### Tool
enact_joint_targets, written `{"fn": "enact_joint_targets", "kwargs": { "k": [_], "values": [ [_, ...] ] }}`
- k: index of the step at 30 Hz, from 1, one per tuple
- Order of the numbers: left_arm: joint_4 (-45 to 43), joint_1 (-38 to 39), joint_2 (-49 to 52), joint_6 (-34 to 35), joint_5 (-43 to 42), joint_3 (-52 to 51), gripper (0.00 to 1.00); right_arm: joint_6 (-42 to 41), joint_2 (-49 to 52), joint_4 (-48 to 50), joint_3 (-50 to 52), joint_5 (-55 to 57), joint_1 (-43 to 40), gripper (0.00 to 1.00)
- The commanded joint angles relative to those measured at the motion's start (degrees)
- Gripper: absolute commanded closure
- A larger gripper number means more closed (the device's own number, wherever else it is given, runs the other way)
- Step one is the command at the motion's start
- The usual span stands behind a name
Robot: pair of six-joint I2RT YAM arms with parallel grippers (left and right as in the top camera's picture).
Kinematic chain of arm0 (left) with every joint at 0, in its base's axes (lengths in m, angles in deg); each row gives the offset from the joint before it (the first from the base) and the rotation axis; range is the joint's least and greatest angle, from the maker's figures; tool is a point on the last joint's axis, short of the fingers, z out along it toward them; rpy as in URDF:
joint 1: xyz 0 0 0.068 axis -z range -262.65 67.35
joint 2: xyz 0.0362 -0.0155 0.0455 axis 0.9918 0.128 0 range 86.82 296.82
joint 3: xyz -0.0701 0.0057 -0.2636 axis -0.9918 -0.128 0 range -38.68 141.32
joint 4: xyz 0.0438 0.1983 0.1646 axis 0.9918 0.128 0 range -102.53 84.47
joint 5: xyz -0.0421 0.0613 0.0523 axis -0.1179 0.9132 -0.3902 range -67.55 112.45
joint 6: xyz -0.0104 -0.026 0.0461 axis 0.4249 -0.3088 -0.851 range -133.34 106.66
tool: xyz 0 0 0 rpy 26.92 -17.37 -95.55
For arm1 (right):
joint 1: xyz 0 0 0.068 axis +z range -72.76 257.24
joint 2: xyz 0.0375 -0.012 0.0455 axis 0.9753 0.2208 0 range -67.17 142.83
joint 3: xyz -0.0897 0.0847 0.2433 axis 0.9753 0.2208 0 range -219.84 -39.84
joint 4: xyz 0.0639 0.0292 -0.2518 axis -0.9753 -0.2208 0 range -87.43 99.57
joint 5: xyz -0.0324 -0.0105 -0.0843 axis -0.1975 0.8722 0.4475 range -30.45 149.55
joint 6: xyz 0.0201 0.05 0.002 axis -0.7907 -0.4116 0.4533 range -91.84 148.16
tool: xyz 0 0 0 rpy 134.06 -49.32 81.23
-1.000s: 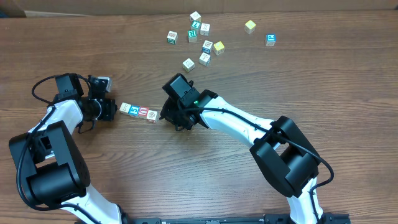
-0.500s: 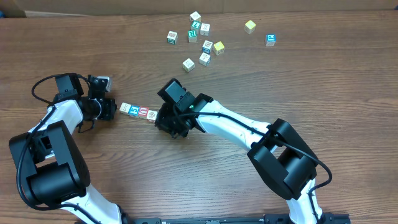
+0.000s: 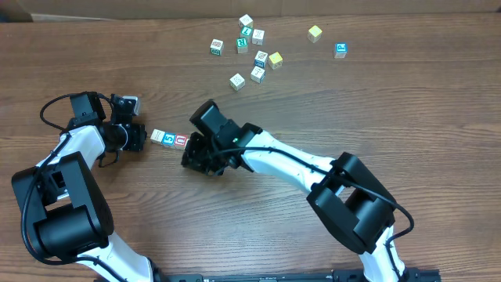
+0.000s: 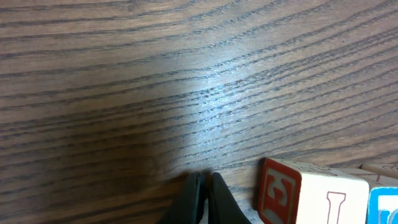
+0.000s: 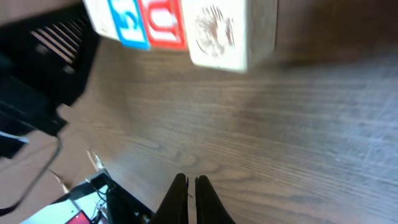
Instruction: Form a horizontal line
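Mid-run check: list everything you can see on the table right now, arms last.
row of letter cubes: four, white, blue-marked, red-marked, tan; left of centre, edge to edge
tan cube: under the right arm overhead, seen from the right wrist
loose cubes: about eleven, mostly pale, two plain yellow, some green-marked; far side
table: one, brown wood
left gripper: shut, beside the row's left end
right gripper: shut, near its right end

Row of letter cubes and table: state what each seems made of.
Row of letter cubes: probably pale wood, matte, with printed faces; soft edges show. Table: wood or wood-look laminate, slightly glossy; dark grain lines, a glare patch.
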Motion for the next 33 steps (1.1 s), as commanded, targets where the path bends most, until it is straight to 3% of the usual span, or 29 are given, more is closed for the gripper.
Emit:
{"fn": "enact_joint_targets", "kwargs": {
  "k": [1,19,33],
  "values": [
    [0.2,0.26,0.72,0.83,1.33,-0.61,0.96,-1.4,1.53,0.22,0.24,1.09,0.42,0.96],
    [-0.24,0.26,0.72,0.85,1.31,-0.61,0.94,-3.28,2.29,1.09,0.24,12.09,1.29,0.96],
    [-0.07,0.26,0.72,0.85,1.31,-0.61,0.92,-3.28,4.39,4.48,0.24,9.6,1.27,0.96]
  ]
}}
